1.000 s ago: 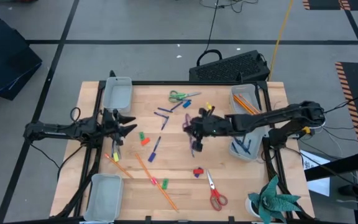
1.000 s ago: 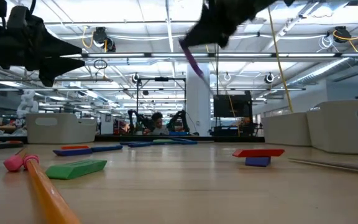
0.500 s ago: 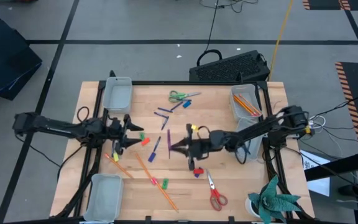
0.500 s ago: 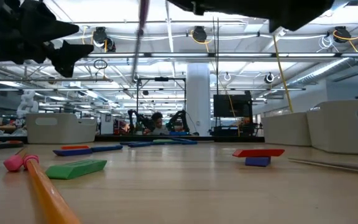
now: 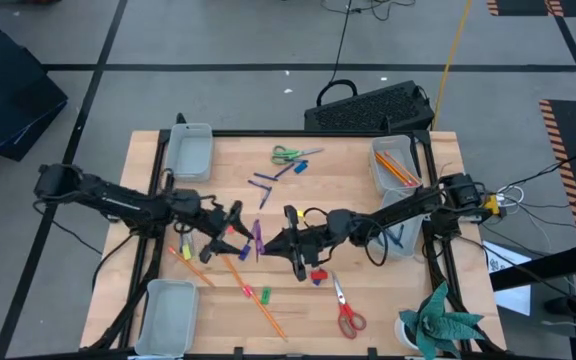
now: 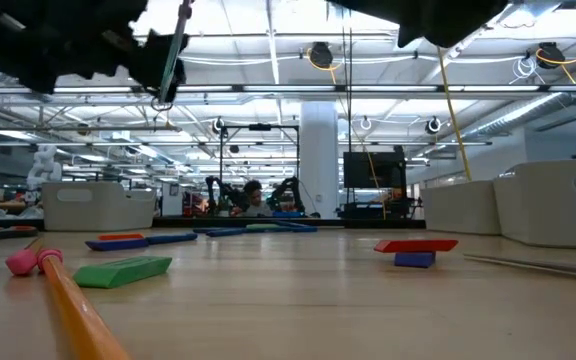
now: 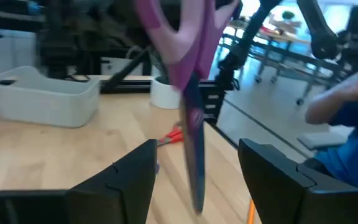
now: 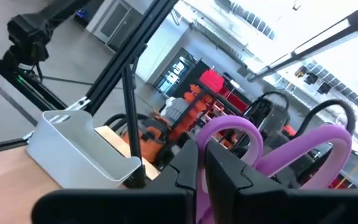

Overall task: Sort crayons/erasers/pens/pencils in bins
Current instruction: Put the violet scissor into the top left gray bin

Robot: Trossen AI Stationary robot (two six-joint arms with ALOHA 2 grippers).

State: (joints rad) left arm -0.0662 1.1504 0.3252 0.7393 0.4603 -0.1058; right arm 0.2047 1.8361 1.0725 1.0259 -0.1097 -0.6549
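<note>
A grey floor (image 5: 218, 40) crossed by dark lines is seen around the wooden table (image 5: 368, 290), while long ceiling lights (image 6: 268, 40), a white column (image 6: 320, 160) and distant workbenches are shown beyond it

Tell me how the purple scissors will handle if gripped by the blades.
Probably stiff: the purple scissors hang straight from the right gripper, shut on their loops. The blades look smooth and narrow, so may slip or pivot in the open left gripper.

Bins (image 5: 189, 152) — table (image 5: 348, 205) corners
</note>
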